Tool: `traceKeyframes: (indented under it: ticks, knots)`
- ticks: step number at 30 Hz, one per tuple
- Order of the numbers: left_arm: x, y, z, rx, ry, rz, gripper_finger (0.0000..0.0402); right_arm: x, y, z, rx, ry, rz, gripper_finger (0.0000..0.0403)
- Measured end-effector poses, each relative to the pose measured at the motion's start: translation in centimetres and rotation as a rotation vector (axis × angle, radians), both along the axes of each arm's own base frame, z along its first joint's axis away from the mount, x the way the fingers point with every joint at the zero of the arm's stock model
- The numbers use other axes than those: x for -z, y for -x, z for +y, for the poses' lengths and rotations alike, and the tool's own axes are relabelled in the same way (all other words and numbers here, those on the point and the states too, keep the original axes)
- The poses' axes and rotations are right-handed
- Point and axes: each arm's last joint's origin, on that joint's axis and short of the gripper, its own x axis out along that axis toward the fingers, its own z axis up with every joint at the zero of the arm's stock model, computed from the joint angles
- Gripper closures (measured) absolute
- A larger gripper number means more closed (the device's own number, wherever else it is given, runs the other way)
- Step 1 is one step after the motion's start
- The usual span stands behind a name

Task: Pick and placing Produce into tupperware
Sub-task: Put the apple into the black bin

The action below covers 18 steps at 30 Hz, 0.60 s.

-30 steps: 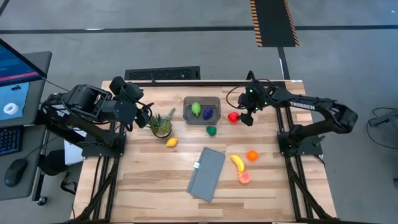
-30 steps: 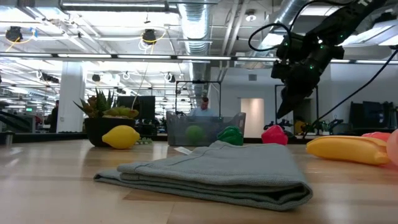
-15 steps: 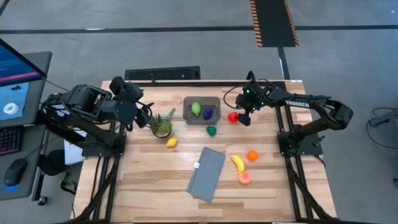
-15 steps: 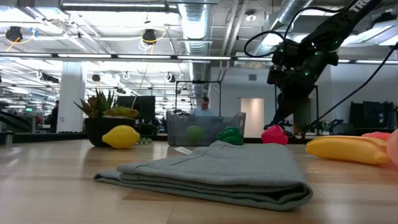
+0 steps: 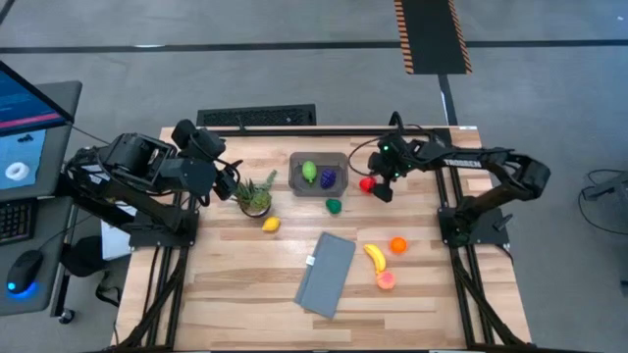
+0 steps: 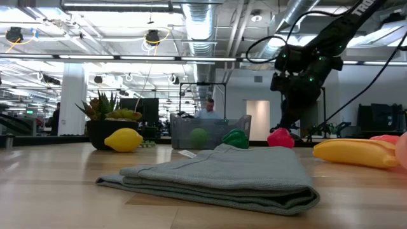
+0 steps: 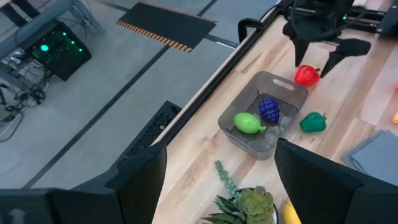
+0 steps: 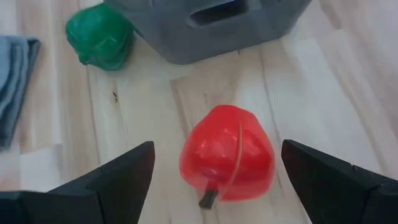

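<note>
A red toy fruit [image 8: 227, 162] rests on the wood just right of the smoky-grey tupperware [image 5: 319, 174], which holds a light green piece [image 5: 309, 172] and a purple piece [image 5: 328, 177]. My right gripper [image 8: 217, 186] is open and slants down over the red fruit [image 5: 367, 183], one finger on each side, clear of it. A dark green pepper [image 5: 334, 205], a lemon [image 5: 271, 225], a banana [image 5: 374, 257], an orange [image 5: 397, 245] and a pink piece [image 5: 387, 280] lie on the table. My left gripper [image 7: 217, 186] waits open and high at the far left, holding nothing.
A spiky potted plant [image 5: 254, 196] stands left of the tupperware. A folded grey cloth [image 5: 326, 274] lies near the table's middle, toward the near edge. A keyboard [image 5: 257, 116] sits beyond the far edge.
My right gripper has come down and a little toward the table's left, staying open, so that its fingers now stand on either side of the red fruit. The produce has not moved.
</note>
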Motion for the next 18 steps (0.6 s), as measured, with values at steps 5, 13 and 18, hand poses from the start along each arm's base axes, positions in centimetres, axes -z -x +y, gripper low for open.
traceKeyframes:
  ticks: [5, 13, 18]
  knots:
    - [0.00, 0.00, 0.01, -0.001, 0.000, 0.000, 0.0113, 0.77, -0.64, 0.02, 0.002, 0.016, 0.013, 0.0028]
    - [0.00, 0.00, 0.00, 0.000, -0.001, 0.001, 0.0113, 0.70, -0.61, -0.45, 0.035, 0.024, -0.004, 0.0030]
    - [-0.01, 0.00, 0.02, 0.000, -0.010, 0.003, 0.0113, 0.73, -0.57, -0.43, 0.035, 0.021, 0.001, 0.0030]
